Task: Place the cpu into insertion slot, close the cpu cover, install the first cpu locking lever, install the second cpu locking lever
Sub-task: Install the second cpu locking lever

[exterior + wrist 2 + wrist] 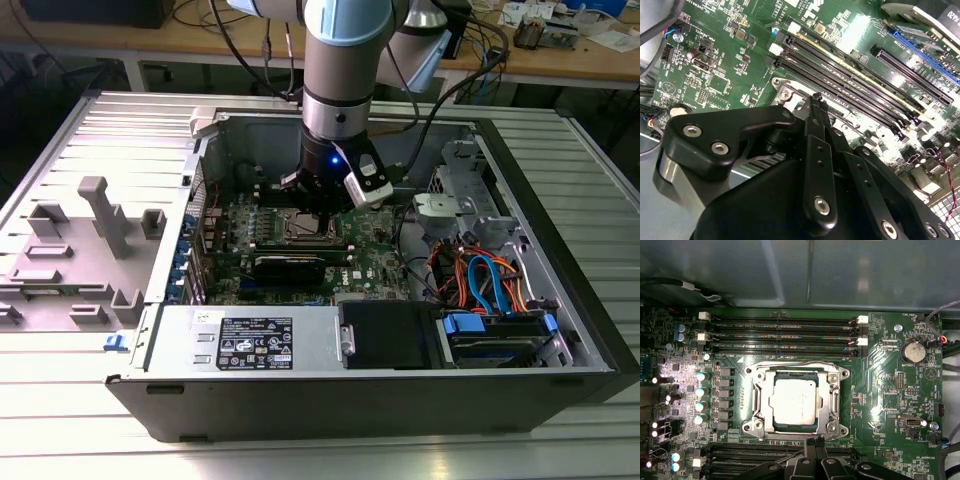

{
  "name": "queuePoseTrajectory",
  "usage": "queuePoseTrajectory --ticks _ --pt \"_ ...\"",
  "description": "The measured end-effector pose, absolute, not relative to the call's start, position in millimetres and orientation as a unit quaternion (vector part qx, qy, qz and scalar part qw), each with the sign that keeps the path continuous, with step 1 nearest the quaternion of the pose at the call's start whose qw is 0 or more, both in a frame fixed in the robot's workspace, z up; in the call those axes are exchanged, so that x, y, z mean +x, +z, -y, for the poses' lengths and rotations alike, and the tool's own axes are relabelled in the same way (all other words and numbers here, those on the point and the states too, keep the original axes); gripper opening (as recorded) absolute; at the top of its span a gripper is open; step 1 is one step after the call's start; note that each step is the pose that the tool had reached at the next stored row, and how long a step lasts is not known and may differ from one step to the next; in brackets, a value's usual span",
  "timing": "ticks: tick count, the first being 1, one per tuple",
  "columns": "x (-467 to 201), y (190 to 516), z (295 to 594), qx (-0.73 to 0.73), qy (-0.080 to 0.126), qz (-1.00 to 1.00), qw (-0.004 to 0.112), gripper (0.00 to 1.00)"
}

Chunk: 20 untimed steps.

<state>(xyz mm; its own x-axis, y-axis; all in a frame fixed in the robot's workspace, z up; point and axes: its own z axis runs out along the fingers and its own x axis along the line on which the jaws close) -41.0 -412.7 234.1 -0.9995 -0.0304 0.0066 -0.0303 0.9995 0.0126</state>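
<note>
Open PC case lies on a slatted worktop [60,400], motherboard [880,370] facing up. Arm reaches down into the case; end effector [814,442] hangs low over the board, tips at the edge of the insertion slot [758,390] right beside a bank of memory slots [780,332].

The cpu [793,401] sits flat inside the slot, square to it — first step looks done. The cpu cover [831,397] lies down around the chip, its window framing the chip, so the second step also looks done, as a judgement.

Locking levers: thin rods hard to trace along the slot's sides; cannot tell whether either is latched. Probably both still to do.

End effector fingertips [816,100] pressed together, pinching nothing visible, in both wrist views.
</note>
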Motion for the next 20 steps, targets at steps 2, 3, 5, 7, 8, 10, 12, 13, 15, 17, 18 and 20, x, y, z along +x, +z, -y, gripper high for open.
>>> queuePoseTrajectory --ticks 2,3,5,7,8,10,12,13,15,17,18,20 --pt "-41.0 234.1 412.8 0.015 -0.006 1.000 0.003 0.11" --pt "-41.0 234.1 412.8 0.015 -0.006 1.000 0.003 0.11" --pt "-41.0 234.1 412.8 0.015 -0.006 1.000 0.003 0.11" --pt "-41.0 234.1 412.8 0.015 -0.006 1.000 0.003 0.11" --pt "-41.0 234.4 412.9 0.015 -0.006 1.000 0.003 0.11" --pt "-41.0 234.7 412.9 0.015 -0.006 1.000 0.003 0.11" --pt "-41.5 234.8 413.2 0.018 -0.006 1.000 0.003 0.11" --pt "-42.3 234.7 413.3 0.021 -0.006 1.000 0.003 0.11" --pt "-45.7 234.5 413.8 0.027 -0.006 1.000 0.003 0.11" --pt "-49.2 234.4 414.0 0.029 -0.006 1.000 0.003 0.11" --pt "-50.6 234.3 414.0 0.030 -0.006 1.000 0.003 0.11" --pt "-50.8 234.3 414.0 0.030 -0.006 1.000 0.003 0.11"
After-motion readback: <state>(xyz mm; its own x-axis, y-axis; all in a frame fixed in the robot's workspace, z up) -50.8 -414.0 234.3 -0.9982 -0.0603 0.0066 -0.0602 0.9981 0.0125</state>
